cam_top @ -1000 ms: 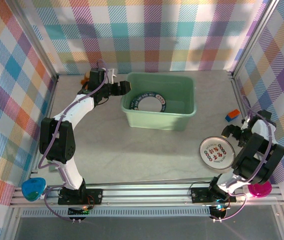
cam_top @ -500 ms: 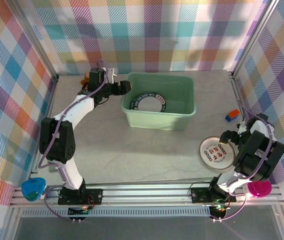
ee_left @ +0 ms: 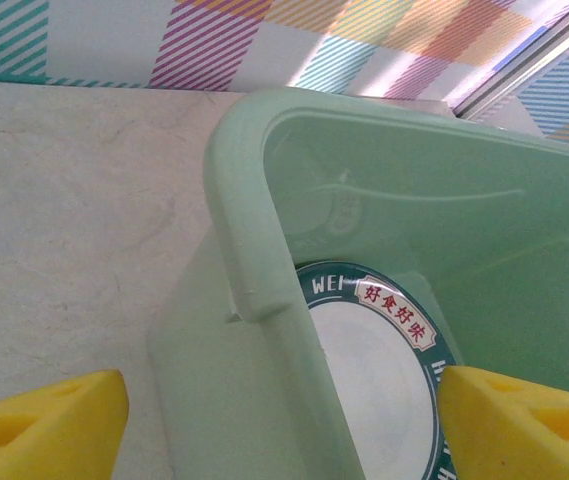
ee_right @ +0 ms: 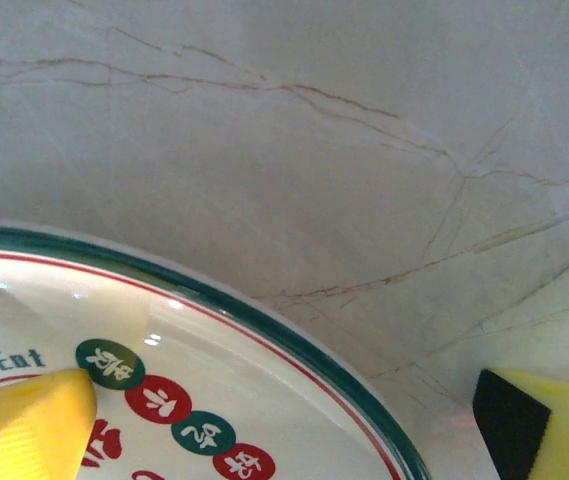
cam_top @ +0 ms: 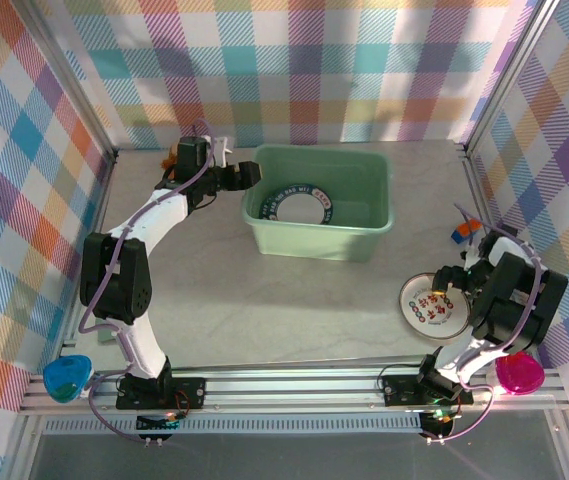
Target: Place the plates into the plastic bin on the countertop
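The left gripper [cam_top: 251,176] sits at the 9 o'clock end of the plastic bin [cam_top: 309,240], level with its rim. In the left wrist view its yellow fingers [ee_left: 44,420] stand wide apart and hold nothing. One is outside the bin wall [ee_left: 249,230] over the countertop [cam_top: 264,300], and the other is inside, above the bin's floor.

The bin stands towards 12 o'clock on the countertop. A teal-rimmed plate [cam_top: 299,207] lies flat on its floor at the 9 o'clock end. It has a white centre and lettering on the dark band [ee_left: 374,390].

Towards 4 o'clock on the countertop, a banded plate [cam_top: 432,305] lies flat. It has a teal and red rim and a ring of red and green dots.

The right gripper [cam_top: 448,284] hangs low over this plate's 1 o'clock edge. In the right wrist view its fingers [ee_right: 24,420] are spread wide and grasp nothing. One is above the plate's face [ee_right: 164,350] and the other is above bare countertop [ee_right: 264,130] past the rim. Whether either finger touches the plate I cannot tell.

A small blue and orange block [cam_top: 466,230] lies near the wall at about 3 o'clock.
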